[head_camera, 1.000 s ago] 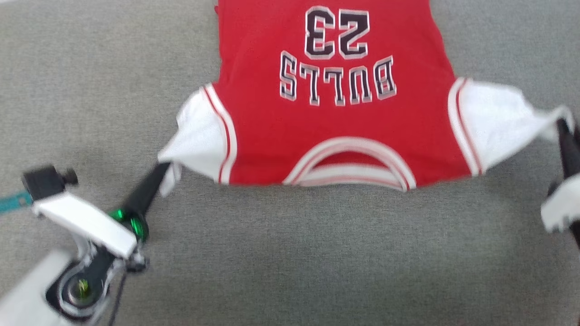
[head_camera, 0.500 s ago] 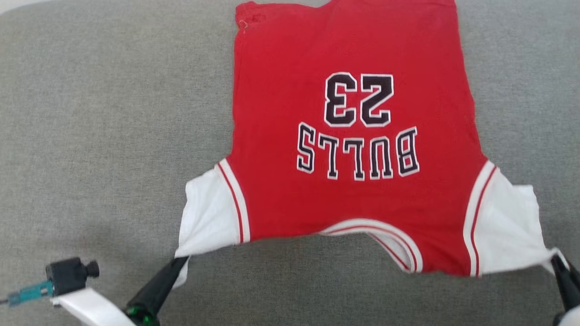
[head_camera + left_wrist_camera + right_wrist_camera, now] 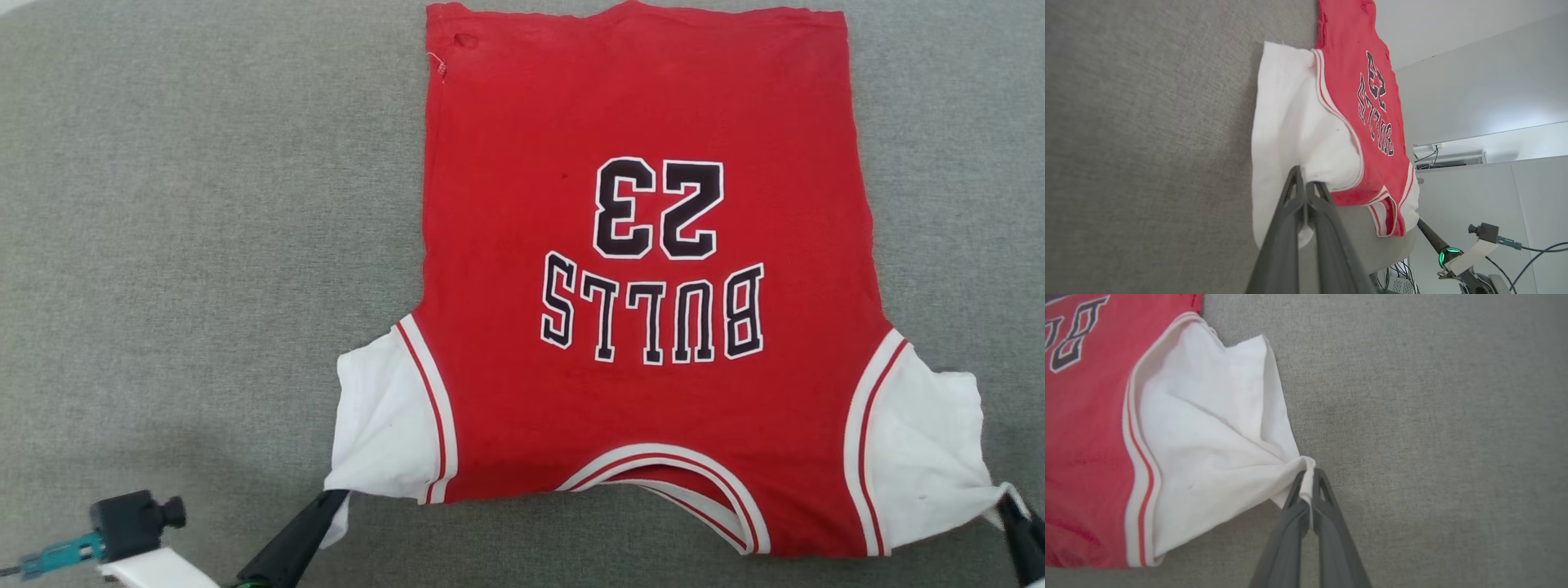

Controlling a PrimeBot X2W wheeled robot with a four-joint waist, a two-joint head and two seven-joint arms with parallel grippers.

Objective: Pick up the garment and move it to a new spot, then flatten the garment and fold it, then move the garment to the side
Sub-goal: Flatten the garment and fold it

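The garment (image 3: 637, 286), a red jersey with a black "23" and lettering, lies spread on the grey cloth surface (image 3: 204, 245), collar toward me. My left gripper (image 3: 333, 500) is shut on the corner of its white left sleeve (image 3: 384, 425); the left wrist view shows the fingers pinching that sleeve (image 3: 1294, 134) at the gripper (image 3: 1304, 183). At the lower right edge, my right gripper (image 3: 1006, 505) is shut on the tip of the other white sleeve (image 3: 922, 457). Seen from the right wrist, the sleeve (image 3: 1208, 437) bunches into the gripper (image 3: 1309, 475).
The grey cloth surface stretches wide to the left and behind the garment. A small black camera mount (image 3: 131, 523) on my left arm shows at the lower left. The left wrist view takes in white walls and cables (image 3: 1535, 253) beyond the surface's edge.
My grippers have pulled the sleeves toward me, so the whole garment now shows lower in the picture. The garment lies flatter and stretched out farther, with both sleeves still pinched.
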